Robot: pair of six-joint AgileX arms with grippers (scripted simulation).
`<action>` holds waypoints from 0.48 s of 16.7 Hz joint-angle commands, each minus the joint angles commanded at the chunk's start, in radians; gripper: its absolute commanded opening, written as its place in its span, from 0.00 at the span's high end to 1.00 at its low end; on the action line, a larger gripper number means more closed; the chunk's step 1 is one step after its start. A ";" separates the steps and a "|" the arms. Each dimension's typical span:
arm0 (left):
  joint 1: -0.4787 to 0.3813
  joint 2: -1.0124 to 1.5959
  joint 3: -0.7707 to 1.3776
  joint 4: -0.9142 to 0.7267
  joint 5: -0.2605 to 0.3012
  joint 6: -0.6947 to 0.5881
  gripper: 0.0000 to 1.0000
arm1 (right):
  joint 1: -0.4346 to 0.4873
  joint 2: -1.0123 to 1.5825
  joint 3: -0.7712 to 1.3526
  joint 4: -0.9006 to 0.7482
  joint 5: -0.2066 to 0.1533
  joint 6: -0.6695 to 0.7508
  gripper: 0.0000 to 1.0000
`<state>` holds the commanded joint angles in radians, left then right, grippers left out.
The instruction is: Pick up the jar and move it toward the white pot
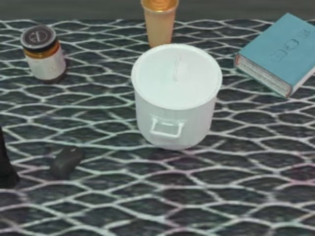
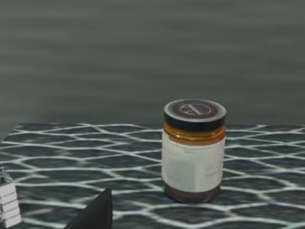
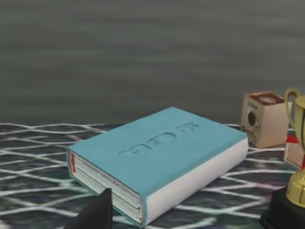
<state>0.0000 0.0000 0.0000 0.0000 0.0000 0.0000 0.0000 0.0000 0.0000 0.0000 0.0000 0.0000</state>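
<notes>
The jar stands upright at the table's far left, with a white label, an amber band and a dark lid with a round emblem. In the left wrist view the jar stands a short way ahead of my left gripper, apart from it; only a dark part of the gripper shows. My left arm sits at the left edge, nearer the front than the jar. The white pot with lid, knob and side handle stands in the middle. My right gripper faces the book and is out of the top view.
An orange cup stands just behind the pot. A teal book lies at the far right. A dark grey mouse-like object lies front left. A tan box and a gold trophy stand beyond the book.
</notes>
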 joint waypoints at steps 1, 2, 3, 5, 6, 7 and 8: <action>0.000 0.000 0.000 0.000 0.000 0.000 0.00 | 0.000 0.000 0.000 0.000 0.000 0.000 0.00; 0.000 0.000 0.000 0.000 0.000 0.000 0.00 | 0.000 0.000 0.000 0.000 0.000 0.000 0.00; 0.000 0.006 0.005 -0.004 0.001 0.001 0.00 | 0.000 0.000 0.000 0.000 0.000 0.000 0.00; 0.000 0.038 0.035 -0.024 0.005 0.006 0.00 | 0.000 0.000 0.000 0.000 0.000 0.000 0.00; 0.000 0.067 0.062 -0.041 0.009 0.010 0.00 | 0.000 0.000 0.000 0.000 0.000 0.000 0.00; -0.001 0.102 0.093 -0.062 0.014 0.015 0.00 | 0.000 0.000 0.000 0.000 0.000 0.000 0.00; -0.002 0.143 0.130 -0.087 0.020 0.021 0.00 | 0.000 0.000 0.000 0.000 0.000 0.000 0.00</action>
<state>-0.0019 0.1434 0.1304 -0.0874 0.0196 0.0213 0.0000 0.0000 0.0000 0.0000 0.0000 0.0000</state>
